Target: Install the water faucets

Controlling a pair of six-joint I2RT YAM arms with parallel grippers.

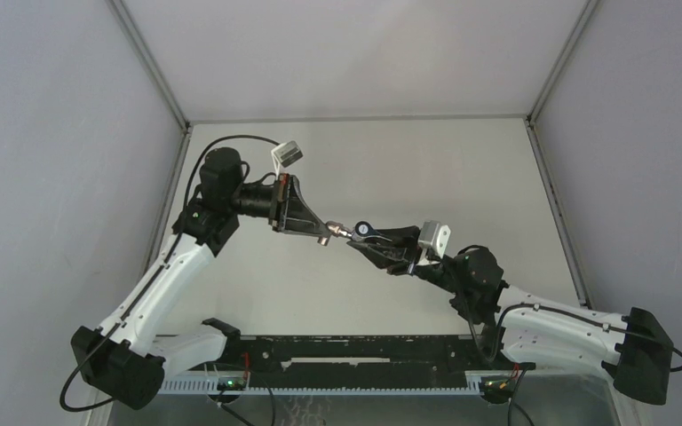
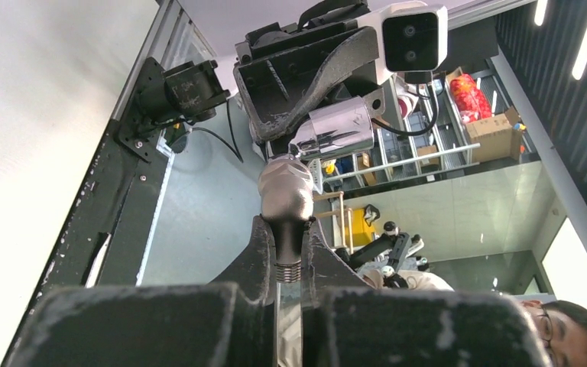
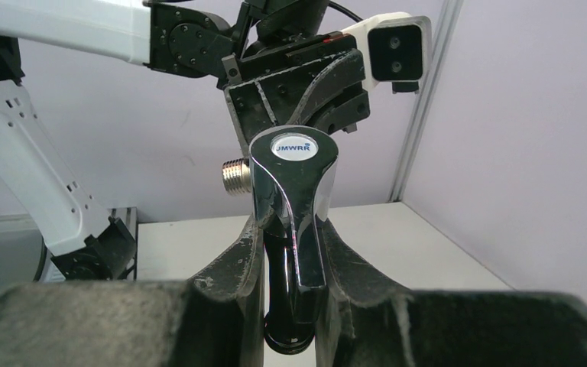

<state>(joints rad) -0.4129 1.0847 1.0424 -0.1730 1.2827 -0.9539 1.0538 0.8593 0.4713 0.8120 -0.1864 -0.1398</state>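
Observation:
Both grippers meet in mid-air above the table's middle. My left gripper (image 1: pixel 316 228) is shut on the stubby silver faucet part (image 1: pixel 327 236). In the left wrist view, the part's threaded stem sits between the fingers (image 2: pixel 260 252) and its rounded head (image 2: pixel 286 191) sticks out. My right gripper (image 1: pixel 368 242) is shut on the bent chrome faucet (image 1: pixel 361 230). In the right wrist view, this faucet (image 3: pixel 294 199) stands upright with a labelled lever handle. The two parts are nearly tip to tip; I cannot tell if they touch.
The white table (image 1: pixel 408 169) is bounded by grey walls and metal frame posts (image 1: pixel 155 71). A black rail (image 1: pixel 355 351) runs along the near edge between the arm bases. The right gripper's chrome faucet (image 2: pixel 335 130) shows just beyond the stub in the left wrist view.

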